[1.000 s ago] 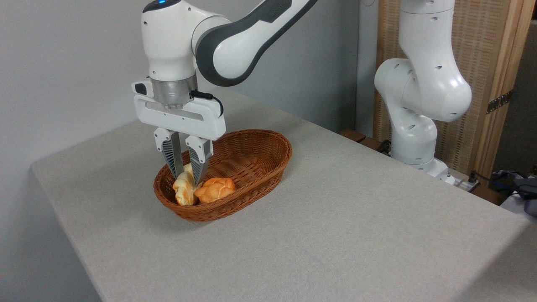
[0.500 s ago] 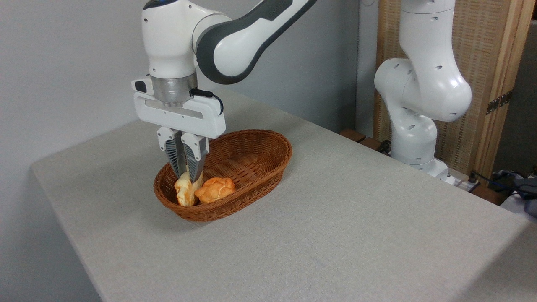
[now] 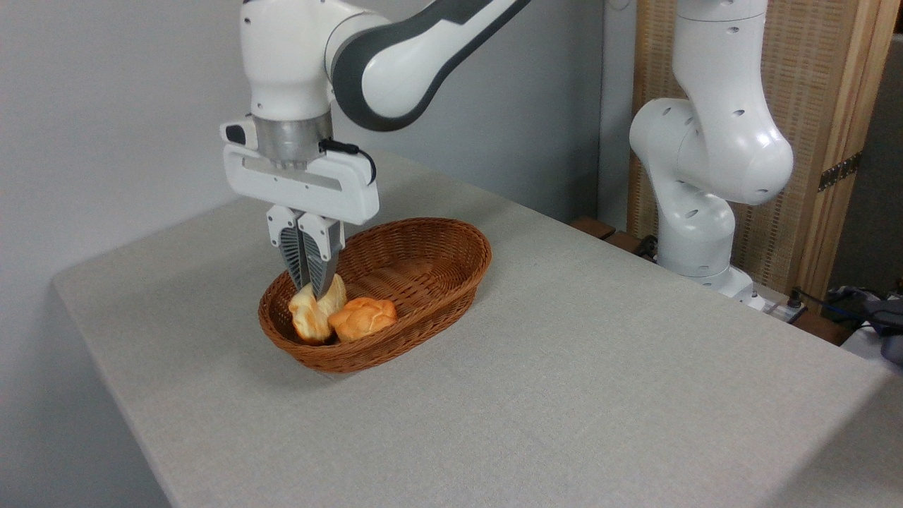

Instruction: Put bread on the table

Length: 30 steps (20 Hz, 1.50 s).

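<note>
We see the bread (image 3: 310, 317), a pale cream roll with orange-browned edges, pinched at its top between the nearly closed jaws. It bulges out on both sides of them and hangs tilted just below, its lower part inside the left end of the basket (image 3: 423, 233). We see the table (image 3: 564, 395), flat and covered in light beige-grey fabric, spreading wide beneath the jaws on all sides.
</note>
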Available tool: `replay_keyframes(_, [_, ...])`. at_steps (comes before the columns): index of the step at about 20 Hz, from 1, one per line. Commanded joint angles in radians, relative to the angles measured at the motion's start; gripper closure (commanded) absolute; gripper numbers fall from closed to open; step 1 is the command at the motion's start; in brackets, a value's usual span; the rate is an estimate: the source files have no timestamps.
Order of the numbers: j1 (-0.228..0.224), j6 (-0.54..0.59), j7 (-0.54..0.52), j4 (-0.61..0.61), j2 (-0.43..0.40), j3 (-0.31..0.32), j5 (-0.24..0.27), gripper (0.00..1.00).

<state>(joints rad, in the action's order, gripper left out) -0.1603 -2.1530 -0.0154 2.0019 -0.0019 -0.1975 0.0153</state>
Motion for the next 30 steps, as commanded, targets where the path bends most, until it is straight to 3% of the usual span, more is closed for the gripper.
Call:
replay_keyframes(1, [-0.001,0.033,-0.005,-0.006,-0.069,0.016,-0.009,0.93])
replay_keyframes(5, [0.001,0.073,0.003,-0.02,-0.093,0.065,-0.011,0.91])
replay_keyframes(10, [0.001,0.116,0.066,-0.072,-0.093,0.17,-0.009,0.85])
replay_keyframes(21, [0.002,0.136,0.396,-0.08,-0.081,0.335,-0.011,0.81])
replay_keyframes(22, [0.002,0.142,0.435,-0.078,-0.072,0.346,-0.011,0.77])
replay_keyframes(23, [0.002,0.145,0.474,-0.077,-0.064,0.354,-0.011,0.63])
replay_keyframes(25, [0.004,0.153,0.55,-0.071,-0.05,0.362,-0.012,0.0])
replay_keyframes(30, [0.002,0.165,0.595,-0.071,-0.029,0.372,-0.011,0.0])
